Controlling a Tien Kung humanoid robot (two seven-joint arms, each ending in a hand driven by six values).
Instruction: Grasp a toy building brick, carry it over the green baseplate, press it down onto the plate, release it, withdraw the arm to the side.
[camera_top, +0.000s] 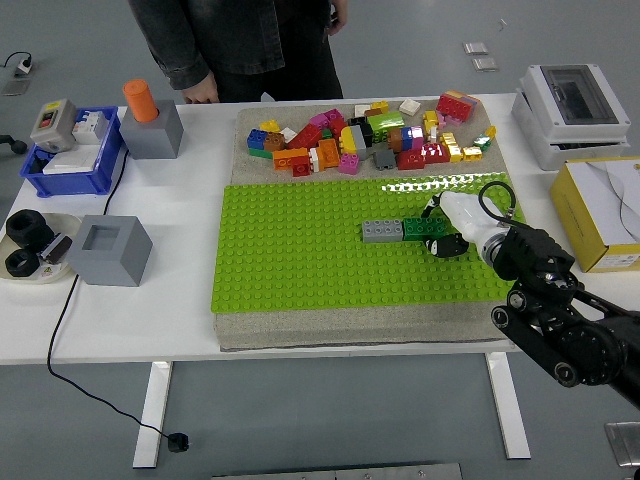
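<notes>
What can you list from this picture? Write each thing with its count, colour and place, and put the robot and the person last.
Baseplate: one, green, table centre.
Grey brick: one, on the baseplate.
Green brick: one, right of the grey brick, touching it.
Loose bricks: many, mixed colours, behind the baseplate.
Grey blocks: two, left side; far one holds an orange cylinder.
Blue bin: one, far left.
Yellow box: one, right edge.
Right hand: white, on the green brick.
Person: dark clothing, far side.

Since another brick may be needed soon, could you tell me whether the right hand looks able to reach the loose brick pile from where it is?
Probably yes: the right hand sits on the green baseplate, and only open studs lie between it and the brick pile.
</notes>
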